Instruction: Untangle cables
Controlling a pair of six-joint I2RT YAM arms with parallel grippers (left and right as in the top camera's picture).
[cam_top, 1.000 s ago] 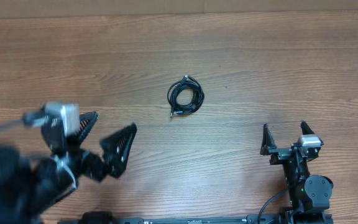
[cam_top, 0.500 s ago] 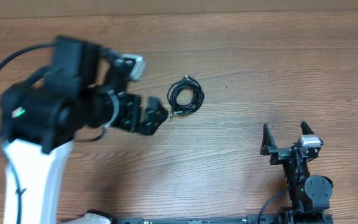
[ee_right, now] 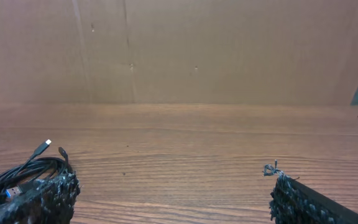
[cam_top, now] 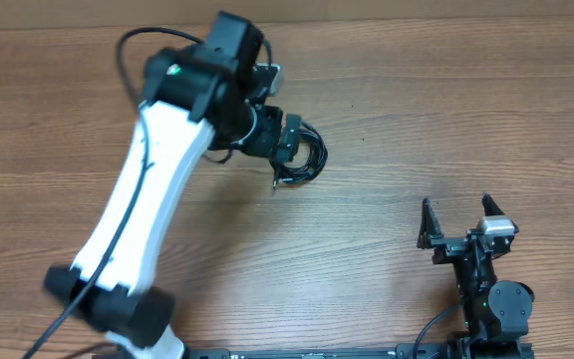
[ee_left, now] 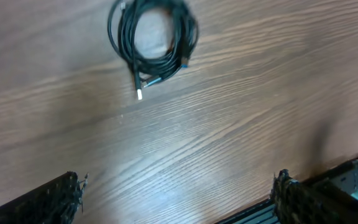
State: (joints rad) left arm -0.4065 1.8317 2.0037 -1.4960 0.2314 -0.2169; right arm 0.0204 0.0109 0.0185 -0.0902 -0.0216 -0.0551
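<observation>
Table (cam_top: 466, 120) — cables (cam_top: 314, 158) partly beneath left hand (cam_top: 289, 142)

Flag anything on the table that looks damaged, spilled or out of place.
Nothing stands out. The cables lie in one small coil, the left gripper hangs open close by them, and the right gripper sits open, well apart.

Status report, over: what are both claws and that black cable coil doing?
Left gripper open, above the coiled bundle of thin black cables, not gripping. Right gripper open, empty, parked aside. Nothing blocking on wooden table.
</observation>
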